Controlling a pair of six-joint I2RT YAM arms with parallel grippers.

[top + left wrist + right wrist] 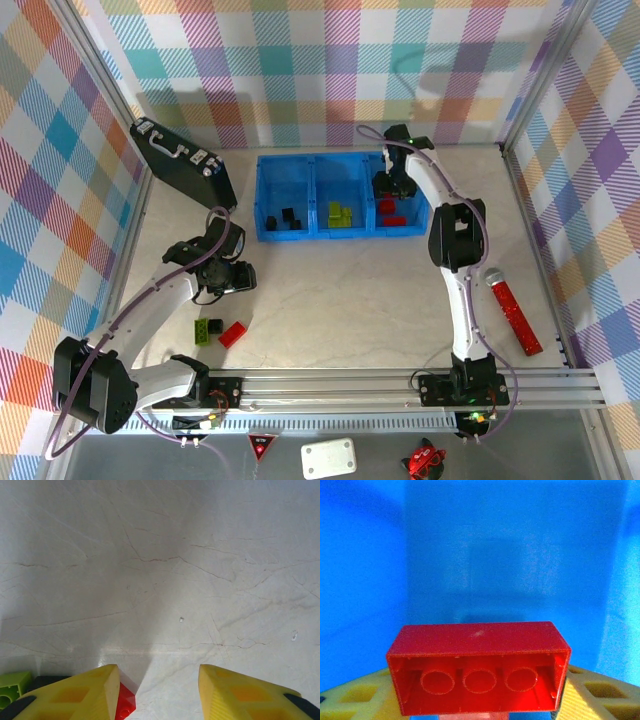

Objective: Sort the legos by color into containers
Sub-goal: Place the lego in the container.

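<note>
Over the marbled bench (pixel 350 290), left claw (pixel 157 672) gapes empty; right claw (pixel 388 190) grips a red brick (pixel 479 655) inside the blue tray (pixel 340 157).

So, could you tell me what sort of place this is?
Probably a robot lab's test cell: plaid-printed walls enclose a marbled table, two arms bolt to an aluminium rail, and a blue tray holds sorted legos.

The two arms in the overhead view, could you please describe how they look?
Both the left arm and right arm have slim white links, bulky black joints and a lilac cable looped alongside. Each sits on a black base on a silver rail. The wrist cameras show wedge-shaped yellow fingers with recessed pockets.
</note>
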